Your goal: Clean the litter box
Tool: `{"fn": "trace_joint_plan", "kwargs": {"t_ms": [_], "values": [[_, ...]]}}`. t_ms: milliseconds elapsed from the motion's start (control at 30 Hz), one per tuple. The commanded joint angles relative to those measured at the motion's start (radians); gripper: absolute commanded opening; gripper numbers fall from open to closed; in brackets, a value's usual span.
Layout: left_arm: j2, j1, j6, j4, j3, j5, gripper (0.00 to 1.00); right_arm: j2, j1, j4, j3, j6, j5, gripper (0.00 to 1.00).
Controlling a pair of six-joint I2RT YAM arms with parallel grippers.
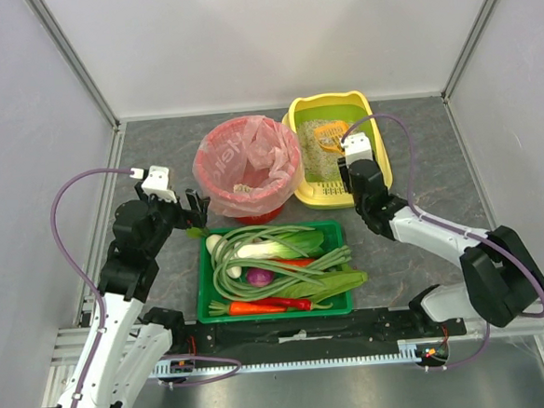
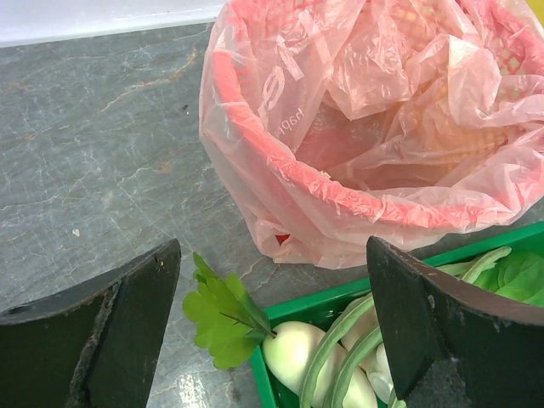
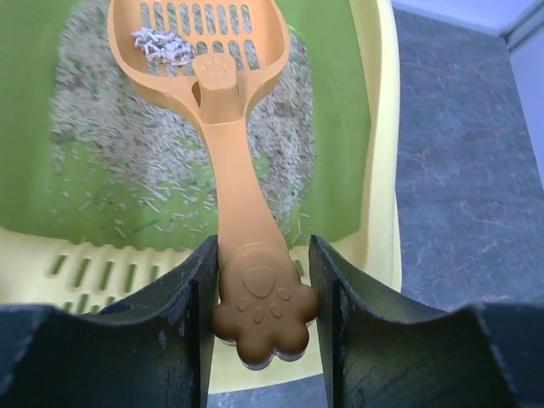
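**Top external: right gripper clamps the scoop, left gripper wide apart**

Top external shows one yellow plastic litter box [image 1: 330,99] at the back of the grey stone-patterned table [image 1: 156,147], just beside one red bin [image 1: 248,173] lined with a crinkled pink bag. The right gripper [image 1: 345,157] reaches over the box's near end. The left gripper [image 1: 195,205] hangs by the bin's left side, above the corner of one green vegetable tray [image 1: 203,283].

Left wrist view: two black fingers [image 2: 102,340] stand wide apart with nothing between them. Below lie the bin, a flat green leaf [image 2: 221,314] and a smooth white bulb [image 2: 293,348] in the tray.

Right wrist view: both fingers [image 3: 187,314] press on the paw-shaped end of one orange slotted scoop [image 3: 225,127]. Its head carries a pale clump of pellets [image 3: 166,42] above the grainy grey-beige litter [image 3: 110,136] on the green lining.
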Motion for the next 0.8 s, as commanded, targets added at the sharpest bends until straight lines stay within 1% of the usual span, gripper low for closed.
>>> {"fn": "trace_joint_plan", "kwargs": {"t_ms": [0, 33, 100, 133, 167, 200, 233, 267, 367, 400, 433, 467, 500, 567, 600, 633, 700, 767], "values": [[-0.012, -0.001, 0.029, 0.040, 0.000, -0.007, 0.96, 0.004, -0.012, 0.009, 0.008, 0.076, -0.030, 0.00], [-0.014, -0.001, 0.031, 0.042, 0.000, -0.010, 0.96, -0.025, 0.001, 0.024, -0.015, 0.076, -0.032, 0.00], [-0.012, -0.001, 0.031, 0.040, -0.002, -0.015, 0.96, -0.043, -0.002, 0.088, -0.072, 0.064, 0.019, 0.00], [-0.009, -0.001, 0.029, 0.042, 0.000, -0.013, 0.96, -0.040, -0.027, 0.110, -0.077, 0.057, 0.036, 0.00], [-0.009, -0.001, 0.028, 0.042, 0.000, -0.004, 0.96, -0.033, -0.044, 0.100, -0.069, 0.053, 0.027, 0.00], [-0.009, -0.001, 0.026, 0.043, 0.000, 0.004, 0.96, -0.025, -0.054, 0.075, -0.027, 0.053, 0.022, 0.00], [-0.008, -0.003, 0.026, 0.043, -0.002, 0.010, 0.96, -0.019, -0.051, 0.029, -0.007, 0.034, 0.005, 0.00], [-0.006, -0.001, 0.025, 0.045, 0.000, 0.010, 0.96, -0.020, -0.045, 0.020, 0.009, 0.030, -0.038, 0.00], [-0.009, -0.001, 0.028, 0.043, 0.000, -0.002, 0.96, -0.025, -0.009, 0.046, 0.001, -0.013, -0.018, 0.00], [-0.009, -0.001, 0.029, 0.045, 0.000, -0.005, 0.96, -0.013, -0.017, 0.055, -0.005, -0.014, 0.026, 0.00], [-0.011, -0.001, 0.029, 0.043, -0.002, -0.007, 0.96, -0.010, -0.046, 0.061, -0.005, -0.010, 0.030, 0.00], [-0.012, -0.003, 0.028, 0.042, 0.000, -0.005, 0.96, -0.007, -0.055, 0.037, 0.004, -0.003, 0.020, 0.00], [-0.011, -0.001, 0.028, 0.043, -0.002, -0.005, 0.96, -0.010, -0.055, 0.014, 0.030, -0.003, -0.022, 0.00], [-0.006, -0.001, 0.028, 0.043, -0.002, -0.004, 0.96, -0.039, -0.026, 0.012, 0.027, -0.016, -0.064, 0.00], [-0.003, -0.001, 0.029, 0.043, 0.000, -0.004, 0.96, -0.052, -0.014, 0.024, 0.009, -0.032, -0.059, 0.00], [-0.004, -0.003, 0.028, 0.043, -0.002, -0.005, 0.96, -0.054, -0.012, 0.038, 0.003, -0.034, -0.002, 0.00], [-0.007, -0.003, 0.028, 0.040, 0.003, -0.009, 0.96, -0.051, -0.050, 0.046, -0.002, -0.023, 0.040, 0.00], [-0.021, -0.001, 0.028, 0.042, -0.003, -0.030, 0.95, -0.057, -0.054, -0.009, 0.026, -0.019, -0.042, 0.00]]}}
